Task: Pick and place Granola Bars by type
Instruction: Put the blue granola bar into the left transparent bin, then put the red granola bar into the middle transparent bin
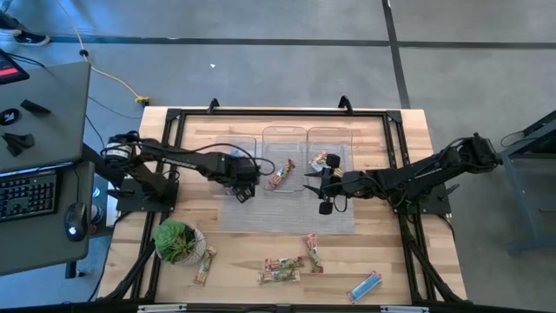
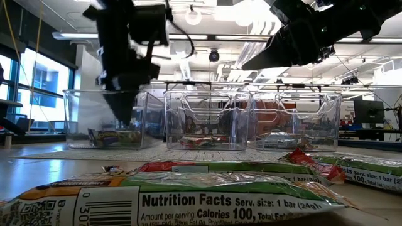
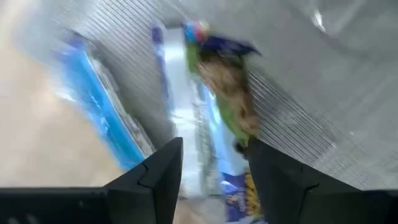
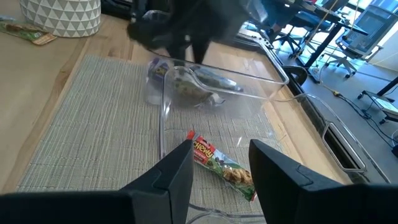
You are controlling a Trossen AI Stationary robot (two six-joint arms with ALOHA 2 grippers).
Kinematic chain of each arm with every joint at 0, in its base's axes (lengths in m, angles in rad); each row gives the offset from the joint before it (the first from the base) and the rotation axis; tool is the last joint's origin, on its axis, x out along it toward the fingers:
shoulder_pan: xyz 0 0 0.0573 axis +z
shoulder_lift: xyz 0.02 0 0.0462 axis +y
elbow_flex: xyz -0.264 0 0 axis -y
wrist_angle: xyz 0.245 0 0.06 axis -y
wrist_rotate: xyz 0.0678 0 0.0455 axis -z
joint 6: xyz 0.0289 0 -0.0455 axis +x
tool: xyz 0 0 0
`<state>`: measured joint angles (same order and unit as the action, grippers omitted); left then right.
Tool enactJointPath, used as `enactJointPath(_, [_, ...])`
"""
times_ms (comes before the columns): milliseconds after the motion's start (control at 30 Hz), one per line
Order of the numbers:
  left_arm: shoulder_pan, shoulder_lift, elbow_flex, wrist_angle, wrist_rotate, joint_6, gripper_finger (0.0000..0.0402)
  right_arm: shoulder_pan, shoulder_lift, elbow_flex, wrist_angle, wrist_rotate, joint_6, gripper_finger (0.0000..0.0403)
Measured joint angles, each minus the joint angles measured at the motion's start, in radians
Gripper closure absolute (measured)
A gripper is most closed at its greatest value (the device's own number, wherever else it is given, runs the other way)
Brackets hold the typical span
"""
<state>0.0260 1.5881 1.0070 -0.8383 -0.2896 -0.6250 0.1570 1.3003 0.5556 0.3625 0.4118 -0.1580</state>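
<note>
Nearest the front edge of the wooden surface point(image 1: 382, 139): loose granola bars, a blue one point(image 1: 364, 285) at the right, two green-yellow ones point(image 1: 280, 270) side by side at centre, a red-orange one point(image 1: 313, 253) just beyond, another green-yellow one point(image 1: 205, 265) beside the potted plant point(image 1: 176, 241). Mid-surface: a grey woven mat point(image 1: 287, 217) carrying three clear trays in a row. Left claw point(image 1: 241, 184), arm stretched in from the left and pitched down, sits over the left tray point(image 1: 233, 149), fingers parted and holding nothing; its wrist view shows blue and purple bars point(image 3: 221, 93) lying directly under the fingers. Right claw point(image 1: 323, 193), arm reaching in from the right, hangs above the near edges of the middle tray point(image 1: 285, 135) and right tray point(image 1: 330, 135), fingers spread, empty. Middle tray holds one red-orange bar point(image 4: 222, 165); right tray holds a bar point(image 1: 327, 161). Open mat lies between trays and loose bars.
</note>
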Motion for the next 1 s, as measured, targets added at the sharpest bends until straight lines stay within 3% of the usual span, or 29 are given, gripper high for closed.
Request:
enactJointPath(267, [-0.042,-0.061,0.242,-0.129,-0.053,0.045,0.0225,0.0,0.0,0.001,-0.003,0.0,0.0,0.0263])
enactJointPath(400, [-0.131,-0.065,0.372,-0.118,-0.038,0.06,0.0225,0.0,0.0,0.001,-0.003,0.0,0.0,0.0263])
enactJointPath(600, [-0.287,-0.068,0.452,-0.037,-0.044,0.099,0.0225,0.0,0.0,0.001,0.0,0.0,0.0,0.0263])
enactJointPath(800, [-0.432,-0.072,0.466,-0.049,-0.22,0.086,0.0225,0.0,0.0,0.001,0.0,0.0,0.0,0.0263])
enactJointPath(1000, [-0.519,-0.065,0.466,-0.056,-0.381,-0.042,0.0225,0.0,0.0,0.001,0.0,0.0,0.0,0.0263])
